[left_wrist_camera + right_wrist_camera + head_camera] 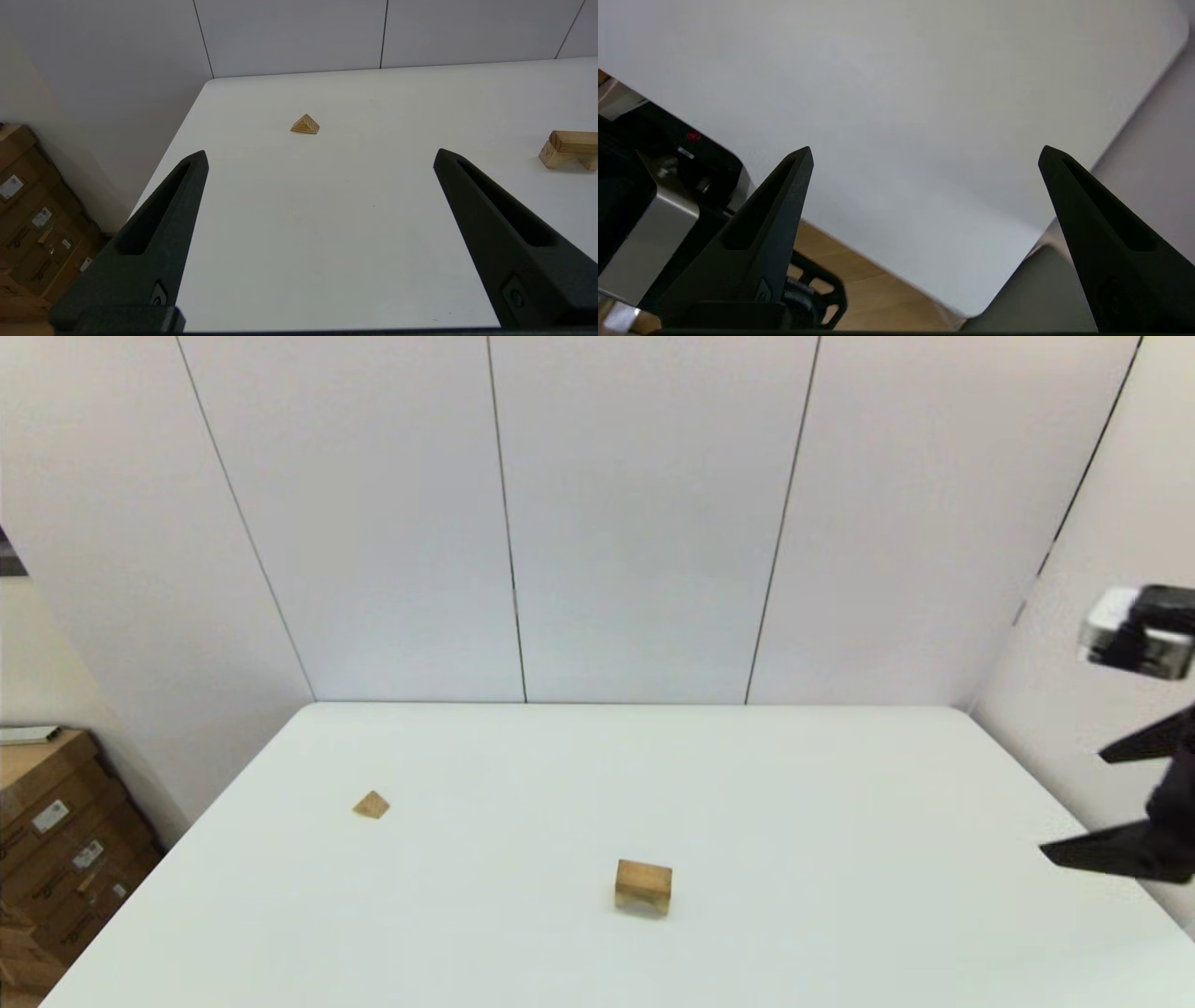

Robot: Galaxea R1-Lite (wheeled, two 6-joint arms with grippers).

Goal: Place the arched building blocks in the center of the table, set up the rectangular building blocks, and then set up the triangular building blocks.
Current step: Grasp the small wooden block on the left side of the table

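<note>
Right black two-fingered gripper (1074,803) held raised beyond the right edge of the white rectangular tabletop (840,784), fingers spread wide and empty, left gripper (320,156) likewise spread above the near left tabletop, plain light-wood rectangular bar (573,141) laid across the notched light-wood arched block (643,888) near the tabletop's centre, well apart from both grippers, small light-wood triangular wedge (372,805) resting toward the left edge.

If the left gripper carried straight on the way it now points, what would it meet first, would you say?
Probably the triangular block. The left gripper, fingers wide open, hangs over bare table, and that small wedge sits ahead, roughly centred between its fingers. The stacked arched and rectangular blocks lie well off to the side. Depth is uncertain.
</note>
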